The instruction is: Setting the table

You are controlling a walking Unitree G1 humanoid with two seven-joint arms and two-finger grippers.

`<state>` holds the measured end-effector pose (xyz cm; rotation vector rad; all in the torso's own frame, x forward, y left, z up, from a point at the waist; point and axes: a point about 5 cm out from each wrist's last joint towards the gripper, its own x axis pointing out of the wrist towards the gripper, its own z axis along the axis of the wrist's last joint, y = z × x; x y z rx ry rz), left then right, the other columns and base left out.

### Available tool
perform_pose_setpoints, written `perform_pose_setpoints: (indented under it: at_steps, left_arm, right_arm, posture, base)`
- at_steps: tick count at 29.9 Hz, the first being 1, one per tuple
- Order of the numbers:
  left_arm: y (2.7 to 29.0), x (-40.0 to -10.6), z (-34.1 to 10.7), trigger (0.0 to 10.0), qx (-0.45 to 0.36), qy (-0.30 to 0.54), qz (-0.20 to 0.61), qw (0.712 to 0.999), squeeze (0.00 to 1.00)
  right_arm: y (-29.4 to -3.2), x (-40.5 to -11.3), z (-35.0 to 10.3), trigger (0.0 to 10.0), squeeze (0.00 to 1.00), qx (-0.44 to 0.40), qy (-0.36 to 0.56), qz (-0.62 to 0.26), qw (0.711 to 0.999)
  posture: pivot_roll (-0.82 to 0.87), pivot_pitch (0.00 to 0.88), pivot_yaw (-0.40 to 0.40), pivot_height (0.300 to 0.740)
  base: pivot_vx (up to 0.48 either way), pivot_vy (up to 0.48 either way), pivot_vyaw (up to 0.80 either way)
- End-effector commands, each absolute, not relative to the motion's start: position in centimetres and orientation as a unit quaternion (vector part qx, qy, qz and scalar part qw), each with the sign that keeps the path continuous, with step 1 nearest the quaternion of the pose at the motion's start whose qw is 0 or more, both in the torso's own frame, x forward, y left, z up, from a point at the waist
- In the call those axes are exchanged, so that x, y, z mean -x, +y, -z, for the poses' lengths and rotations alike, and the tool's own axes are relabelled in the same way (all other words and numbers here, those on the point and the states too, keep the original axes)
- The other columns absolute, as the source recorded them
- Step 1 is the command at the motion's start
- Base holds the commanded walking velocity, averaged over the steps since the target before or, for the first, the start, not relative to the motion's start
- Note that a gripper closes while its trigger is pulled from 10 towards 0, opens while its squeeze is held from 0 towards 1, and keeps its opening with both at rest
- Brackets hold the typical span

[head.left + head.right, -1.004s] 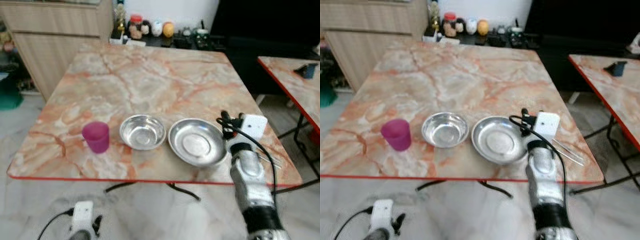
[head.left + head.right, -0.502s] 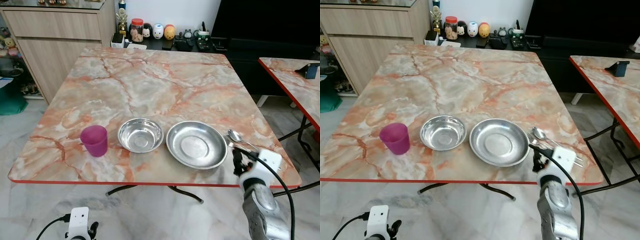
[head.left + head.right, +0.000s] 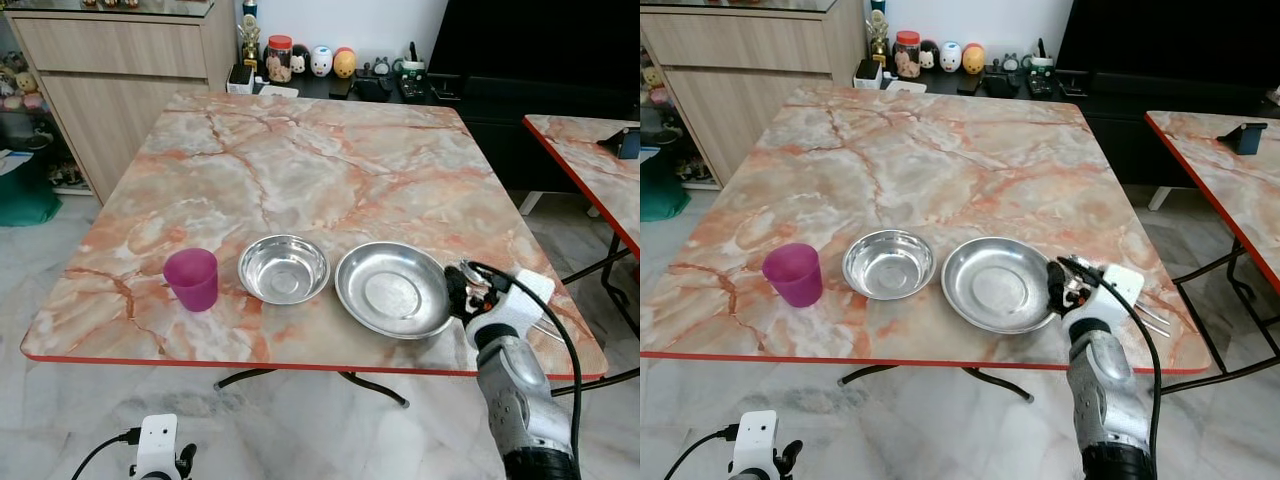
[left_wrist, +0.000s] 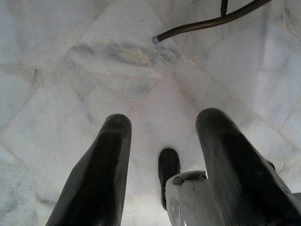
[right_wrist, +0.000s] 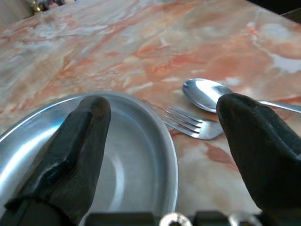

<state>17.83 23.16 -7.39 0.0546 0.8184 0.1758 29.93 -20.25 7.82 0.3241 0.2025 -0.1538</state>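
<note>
A marble-patterned table (image 3: 300, 160) carries a pink cup (image 3: 191, 279), a steel bowl (image 3: 284, 269) and a steel plate (image 3: 393, 289) in a row near its front edge. A spoon (image 5: 207, 94) and a fork (image 5: 193, 125) lie just right of the plate, and their handles (image 3: 1150, 318) stick out past my right wrist. My right gripper (image 3: 462, 291) hovers low at the plate's right rim, open, its fingers straddling the rim and the fork tines with nothing held. My left gripper (image 4: 162, 136) hangs open over the floor.
A second marble table (image 3: 590, 160) stands to the right with a narrow gap between. A wooden cabinet (image 3: 120, 60) is at the back left, and jars and figurines (image 3: 300, 62) sit on a low shelf behind the table. Table legs (image 3: 300, 378) cross below.
My right arm pulled back to the table's front edge half a second ago, then came forward again to the plate's right rim. The head camera also shifted slightly.
</note>
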Motion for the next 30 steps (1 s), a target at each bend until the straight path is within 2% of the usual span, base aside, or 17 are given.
perform_pose_setpoints:
  at_steps: [1,10,30]
  left_arm:
    - [23.1,-17.1,7.8,10.0,-0.032,0.413,-0.083,0.906,0.00]
    - [23.2,-17.3,7.7,10.0,-0.041,0.414,-0.074,0.906,0.00]
    - [22.7,-17.4,7.7,10.0,-0.052,0.413,-0.057,0.908,0.00]
  right_arm:
    - [-20.5,-29.9,-7.3,10.0,0.00,-0.153,0.113,0.085,0.978]
    - [-19.7,-29.7,-5.6,10.0,0.00,-0.167,0.154,0.083,0.970]
    - [-18.5,-31.0,-5.7,10.0,0.00,-0.173,0.157,0.059,0.971]
  posture:
    - [-0.01,0.000,-0.080,0.740]
    - [-0.01,0.000,-0.077,0.740]
    - [-0.01,0.000,-0.073,0.740]
  base:
    - [0.000,0.000,0.00]
    - [0.000,0.000,0.00]
    - [0.000,0.000,0.00]
